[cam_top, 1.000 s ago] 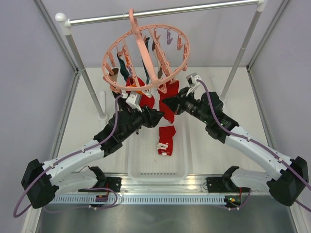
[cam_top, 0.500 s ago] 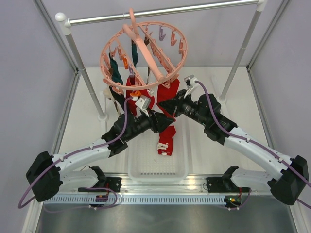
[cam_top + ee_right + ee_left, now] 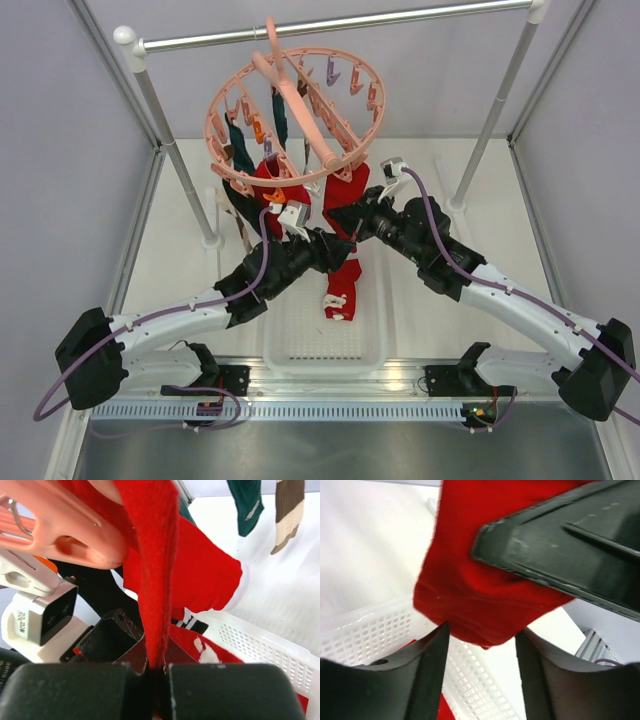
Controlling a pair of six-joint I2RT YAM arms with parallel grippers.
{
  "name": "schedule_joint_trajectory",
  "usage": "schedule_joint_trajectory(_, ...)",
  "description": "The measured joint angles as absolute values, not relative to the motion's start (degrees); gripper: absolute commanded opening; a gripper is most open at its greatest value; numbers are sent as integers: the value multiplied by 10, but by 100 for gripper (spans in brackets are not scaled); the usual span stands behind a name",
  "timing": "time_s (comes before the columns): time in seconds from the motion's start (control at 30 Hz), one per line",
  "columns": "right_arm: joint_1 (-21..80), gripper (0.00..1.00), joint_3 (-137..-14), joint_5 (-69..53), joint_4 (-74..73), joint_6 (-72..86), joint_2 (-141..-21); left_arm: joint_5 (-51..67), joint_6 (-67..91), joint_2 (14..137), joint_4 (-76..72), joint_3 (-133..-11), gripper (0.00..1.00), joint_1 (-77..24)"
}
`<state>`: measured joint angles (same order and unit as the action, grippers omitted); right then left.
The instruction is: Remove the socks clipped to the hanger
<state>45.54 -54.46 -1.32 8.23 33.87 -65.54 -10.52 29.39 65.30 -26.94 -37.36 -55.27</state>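
- Partly done: one red sock (image 3: 343, 278) already lies in the white basket (image 3: 275, 350), with a white pattern on it.
- Most socks are still clipped to the pink hanger (image 3: 300, 105), which hangs from the metal rail (image 3: 400, 20).
- On the hanger I count two red socks, two teal (image 3: 235, 150) and at least one beige-brown (image 3: 290, 510); others may be hidden.
- The right claw (image 3: 156, 667) is pinched tight on the hanging red sock (image 3: 155, 570), just below its clip (image 3: 70, 535); judging by this, the pull-off is the step in hand.
- The left claw (image 3: 481, 635) gapes wide and grips nothing; a red toe dangles at its gap.
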Motion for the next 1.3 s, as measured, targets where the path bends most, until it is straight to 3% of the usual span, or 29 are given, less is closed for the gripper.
schedule_joint_trajectory(0.27, 466, 1, -545, 3, 81, 343, -655, -153, 297, 669, -249, -397, 4, -562)
schedule_joint_trajectory(0.3, 467, 1, -545, 6, 81, 343, -655, -158, 296, 670, -248, -400, 3, -565)
schedule_joint_trajectory(0.5, 468, 3, -545, 18, 81, 343, -655, -168, 295, 669, -239, -403, 2, -571)
schedule_joint_trajectory(0.57, 468, 16, -545, 26, 81, 343, -655, -171, 295, 666, -236, -403, 2, -572)
schedule_joint_trajectory(0.6, 469, 33, -545, 31, 79, 340, -655, -172, 295, 663, -231, -403, 2, -572)
schedule_joint_trajectory(0.7, 469, 60, -545, 41, 72, 327, -655, -177, 295, 650, -218, -401, 2, -573)
schedule_joint_trajectory(0.8, 469, 69, -545, 48, 60, 302, -651, -180, 294, 636, -200, -399, 2, -573)
schedule_joint_trajectory(1.0, 469, 74, -543, 49, 51, 259, -618, -194, 293, 618, -160, -399, 2, -573)
schedule_joint_trajectory(1.3, 469, 74, -521, 49, 76, 190, -529, -209, 293, 616, -114, -399, 2, -573)
